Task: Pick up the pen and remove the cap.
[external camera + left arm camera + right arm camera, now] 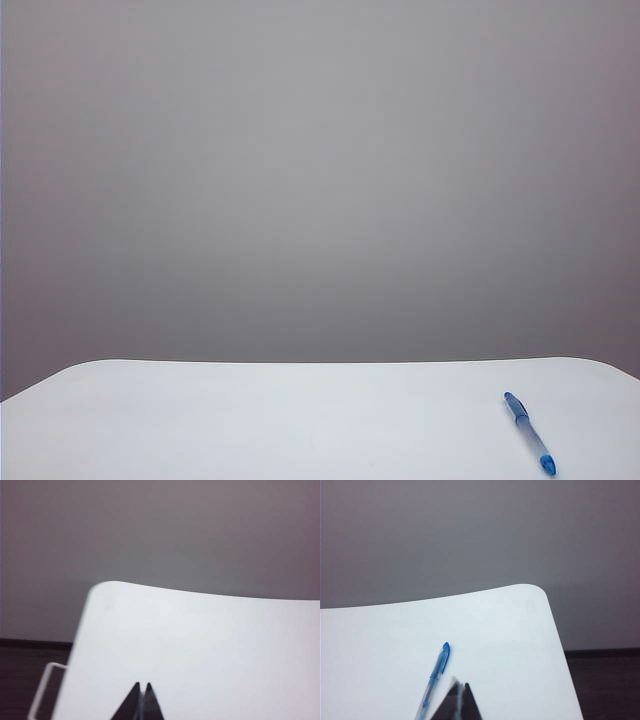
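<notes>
I see pen [529, 433] lying flat on white worktop [250, 420], near right front edge, cap [516, 406] on its far end, my right tool [459, 687] fingertips together, raised, well away from pen, my left tool [142, 686] fingertips together, over bare worktop

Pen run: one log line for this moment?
pen: capped, lying on table, right side | left tool: shut, empty | right tool: shut, empty, away from pen | stage: not started
</notes>
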Tool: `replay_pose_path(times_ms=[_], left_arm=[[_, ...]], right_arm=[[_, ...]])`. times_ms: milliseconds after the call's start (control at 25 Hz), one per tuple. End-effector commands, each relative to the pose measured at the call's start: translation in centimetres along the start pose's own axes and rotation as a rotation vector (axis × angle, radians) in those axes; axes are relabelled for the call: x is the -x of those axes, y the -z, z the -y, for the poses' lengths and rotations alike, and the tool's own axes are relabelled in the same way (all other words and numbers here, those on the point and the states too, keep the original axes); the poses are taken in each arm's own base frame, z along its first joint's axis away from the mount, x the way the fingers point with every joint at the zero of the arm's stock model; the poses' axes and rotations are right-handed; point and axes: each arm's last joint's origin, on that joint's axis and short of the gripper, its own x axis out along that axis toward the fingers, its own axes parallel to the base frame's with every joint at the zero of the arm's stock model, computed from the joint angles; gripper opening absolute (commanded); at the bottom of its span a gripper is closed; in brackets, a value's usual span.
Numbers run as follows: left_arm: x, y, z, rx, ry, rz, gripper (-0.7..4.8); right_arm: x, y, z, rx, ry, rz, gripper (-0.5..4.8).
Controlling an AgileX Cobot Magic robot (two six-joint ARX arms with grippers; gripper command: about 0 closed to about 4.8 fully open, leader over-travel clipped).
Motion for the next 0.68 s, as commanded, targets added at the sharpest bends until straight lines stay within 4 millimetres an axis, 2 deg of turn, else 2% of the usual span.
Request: replay_pose_path(times_ms=[40, 320, 440, 600, 680], left_arm=[[0.0, -0.1, 0.2, 0.051, 0.066, -0.003, -0.05], [0.1, -0.3, 0.2, 0.027, 0.044, 0.007, -0.05], [0.9, -2.6, 0.4, 0.039, 0.037, 0.086, -0.05], [1.5, -4.5, 0.4, 0.046, -0.016, 0.214, -0.05], [1.7, -5.4, 0.5, 0.107, -0.013, 0.228, -0.05]], right_arm=[[-0.1, 0.1, 0.0, -0.007, -0.004, 0.005, -0.01], [-0.1, 0.0, 0.0, -0.008, -0.005, 0.014, -0.01], [0.2, -1.0, -0.2, -0.017, -0.019, 0.063, -0.01], [0.5, -2.2, -0.3, -0.028, -0.017, 0.122, -0.01], [0.8, -3.3, -0.5, -0.070, -0.024, 0.140, -0.01]])
